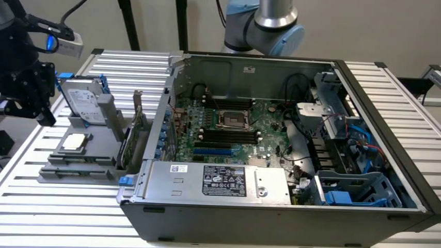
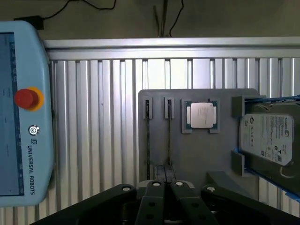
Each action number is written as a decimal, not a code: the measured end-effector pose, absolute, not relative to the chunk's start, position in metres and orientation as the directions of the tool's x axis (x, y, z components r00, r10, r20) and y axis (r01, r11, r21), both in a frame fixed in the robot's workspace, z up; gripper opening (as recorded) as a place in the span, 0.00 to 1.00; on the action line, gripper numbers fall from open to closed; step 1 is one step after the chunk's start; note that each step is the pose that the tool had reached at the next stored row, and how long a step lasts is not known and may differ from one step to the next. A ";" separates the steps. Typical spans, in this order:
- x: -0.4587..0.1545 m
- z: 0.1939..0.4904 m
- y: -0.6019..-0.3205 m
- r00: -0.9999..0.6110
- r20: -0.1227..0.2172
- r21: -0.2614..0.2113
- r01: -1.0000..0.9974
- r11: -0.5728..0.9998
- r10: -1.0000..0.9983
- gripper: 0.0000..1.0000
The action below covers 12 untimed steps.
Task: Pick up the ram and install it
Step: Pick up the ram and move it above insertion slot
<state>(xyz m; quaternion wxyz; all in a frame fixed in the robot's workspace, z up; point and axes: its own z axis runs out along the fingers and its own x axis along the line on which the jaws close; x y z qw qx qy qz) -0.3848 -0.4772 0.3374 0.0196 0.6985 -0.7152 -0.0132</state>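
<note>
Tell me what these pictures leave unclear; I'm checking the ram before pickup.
- ram: exterior view, nearly edge-on beside the taller card; chips too small.
- hard drive: wrist view, cut off by the picture's edge.
- memory slots: exterior view, too small to tell whether any is filled.

The surface (image 1: 48, 217) (image 2: 103, 117) is a table of pale ribbed metal slats. A large open computer case (image 1: 276, 227) lies on its side on it, taking up the middle and the exterior view's right. Just beside the case, toward the exterior view's left, a flat grey tray (image 1: 72, 175) (image 2: 197, 154) sits on the slats. A pale blue control tablet (image 2: 28, 117) overlaps one edge of the surface. Whether it rests on the slats cannot be told.
</note>
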 end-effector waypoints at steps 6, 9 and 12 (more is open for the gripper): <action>-0.385 0.329 -0.488 -0.023 0.007 0.042 -0.999 0.024 -1.000 0.11; -0.384 0.326 -0.490 -0.023 0.000 0.039 -0.999 0.023 -1.000 0.17; -0.384 0.324 -0.491 -0.023 -0.007 0.038 -0.999 0.023 -1.000 0.30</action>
